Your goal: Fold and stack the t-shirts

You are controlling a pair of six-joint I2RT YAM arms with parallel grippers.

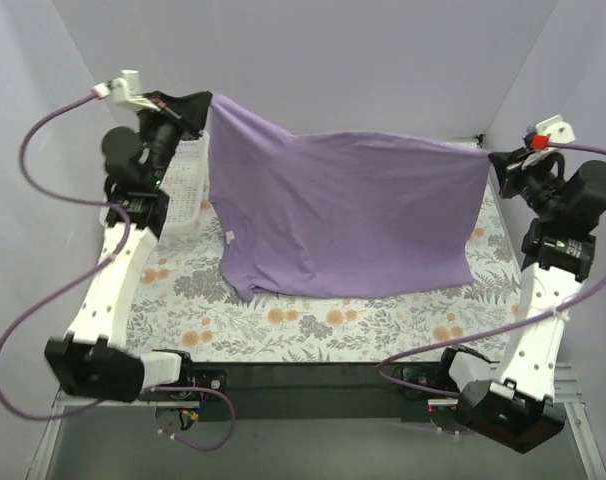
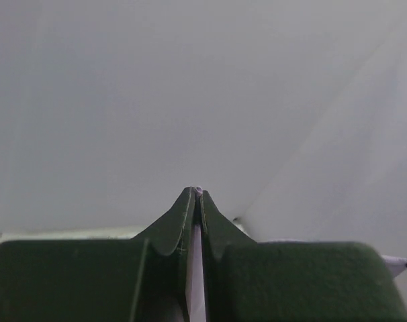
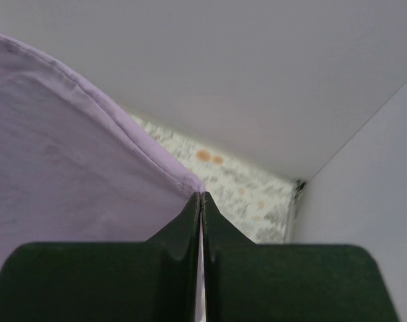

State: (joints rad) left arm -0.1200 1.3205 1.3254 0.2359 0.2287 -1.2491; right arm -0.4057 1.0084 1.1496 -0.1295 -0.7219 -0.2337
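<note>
The lavender-purple t-shirt (image 1: 343,215) hangs spread like a curtain between both raised grippers, its lower edge resting on the table. My left gripper (image 1: 205,108) is shut on its upper left corner; a thin strip of the cloth (image 2: 196,268) shows between the fingers in the left wrist view. My right gripper (image 1: 491,158) is shut on the upper right corner; the cloth (image 3: 69,181) runs left from the fingertips in the right wrist view. A small white label (image 1: 230,236) shows near the shirt's left edge.
A white plastic basket (image 1: 186,185) stands at the back left, partly behind the left arm and the shirt. The floral table cover (image 1: 323,325) lies beneath. Pale walls enclose the back and both sides.
</note>
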